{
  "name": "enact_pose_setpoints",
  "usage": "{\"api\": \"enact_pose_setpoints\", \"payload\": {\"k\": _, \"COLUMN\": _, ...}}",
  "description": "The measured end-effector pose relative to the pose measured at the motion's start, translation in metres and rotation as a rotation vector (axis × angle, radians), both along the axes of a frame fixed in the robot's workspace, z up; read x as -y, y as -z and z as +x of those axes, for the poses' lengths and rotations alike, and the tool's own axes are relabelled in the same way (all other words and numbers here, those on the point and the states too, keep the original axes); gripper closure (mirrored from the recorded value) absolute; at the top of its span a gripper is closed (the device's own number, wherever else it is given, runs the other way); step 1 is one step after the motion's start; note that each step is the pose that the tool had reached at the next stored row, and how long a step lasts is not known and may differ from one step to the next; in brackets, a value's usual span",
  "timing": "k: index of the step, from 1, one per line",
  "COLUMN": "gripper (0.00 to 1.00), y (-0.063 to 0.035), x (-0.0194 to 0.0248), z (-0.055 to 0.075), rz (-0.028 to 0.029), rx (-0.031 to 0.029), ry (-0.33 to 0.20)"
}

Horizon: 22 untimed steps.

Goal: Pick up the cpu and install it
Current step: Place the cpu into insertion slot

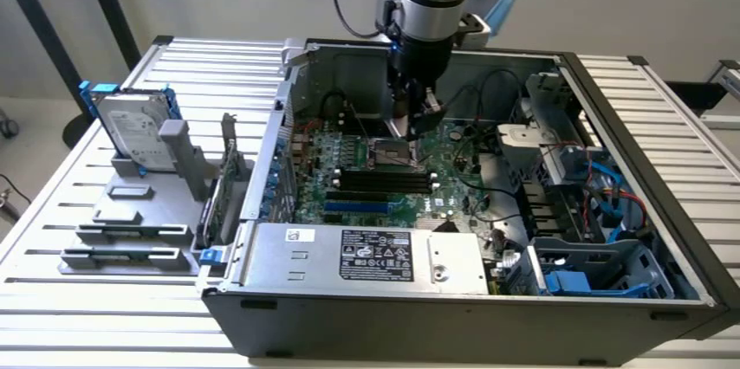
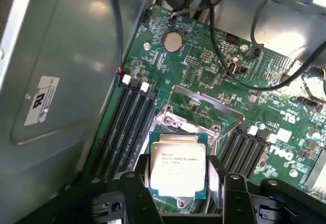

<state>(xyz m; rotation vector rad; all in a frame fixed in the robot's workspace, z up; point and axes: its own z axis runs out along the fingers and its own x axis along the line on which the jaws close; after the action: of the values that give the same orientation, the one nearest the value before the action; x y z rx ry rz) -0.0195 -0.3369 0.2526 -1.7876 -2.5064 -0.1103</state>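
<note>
The cpu (image 2: 178,165), a small square chip with a silvery printed top, sits between my gripper's (image 2: 179,175) two black fingers (image 2: 143,180), which are shut on its edges. It hangs just over the CPU socket (image 2: 173,124) on the green motherboard (image 2: 204,71), and the socket's metal load frame (image 2: 206,104) is swung up and open beyond it. In the exterior view my gripper (image 1: 407,131) reaches straight down into the open computer case (image 1: 647,213), right above the socket (image 1: 391,154). The chip itself is hidden there by the fingers.
Black memory slots (image 2: 127,127) flank the socket, and black cables (image 2: 224,46) loop over the board. A power supply (image 1: 359,256) lies at the case's near side. On the exterior view's left, a hard drive with blue brackets (image 1: 130,131) stands in a grey fixture (image 1: 133,230).
</note>
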Motion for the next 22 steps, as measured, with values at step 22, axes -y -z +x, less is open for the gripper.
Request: {"api": "enact_pose_setpoints", "payload": {"k": 22, "gripper": 0.45, "y": 0.0187, "x": -0.0020, "z": -0.014, "rz": -0.0006, "rx": 0.0001, "ry": 0.276}}
